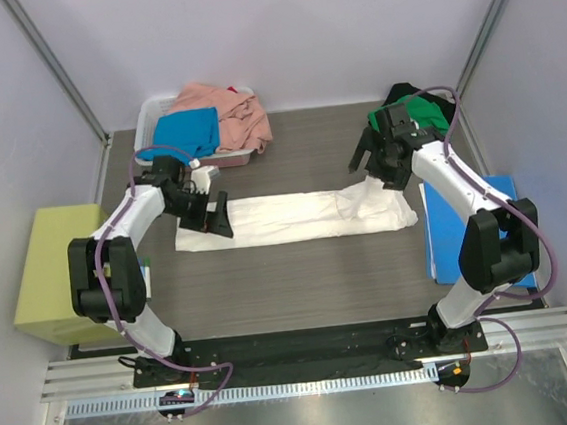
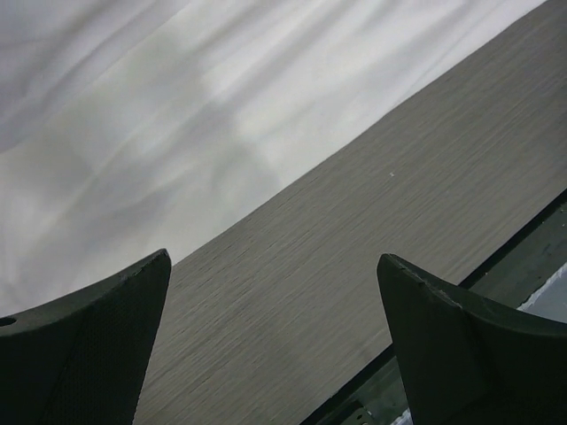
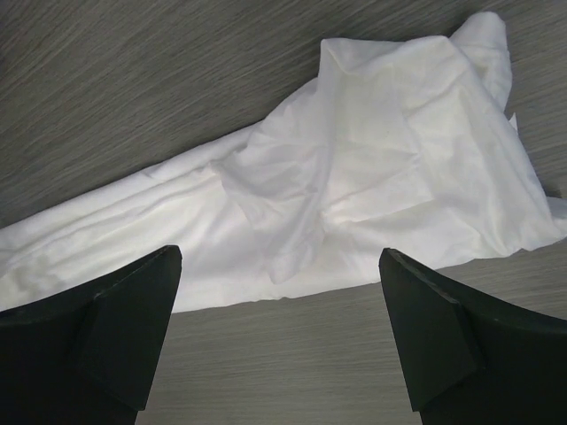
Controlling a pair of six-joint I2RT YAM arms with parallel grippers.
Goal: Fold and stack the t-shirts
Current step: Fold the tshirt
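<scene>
A white t-shirt (image 1: 294,216) lies across the middle of the table as a long flat strip, rumpled at its right end (image 3: 372,195). My left gripper (image 1: 212,217) hovers open over the strip's left end; in the left wrist view the gripper (image 2: 275,292) has bare table between its fingers and white cloth (image 2: 133,133) just beyond. My right gripper (image 1: 373,167) hangs open just behind the right end; in the right wrist view that gripper (image 3: 279,292) is empty, with the shirt's edge ahead of it. A bright blue shirt (image 1: 187,131) and a salmon pink shirt (image 1: 234,112) fill the basket. Green (image 1: 426,110) and black (image 1: 400,92) shirts lie at the back right.
The white plastic basket (image 1: 153,109) stands at the back left. A flat blue folder (image 1: 452,241) lies along the table's right side under the right arm. A yellow-green box (image 1: 53,270) sits on the table's left edge. Walls enclose the back and both sides.
</scene>
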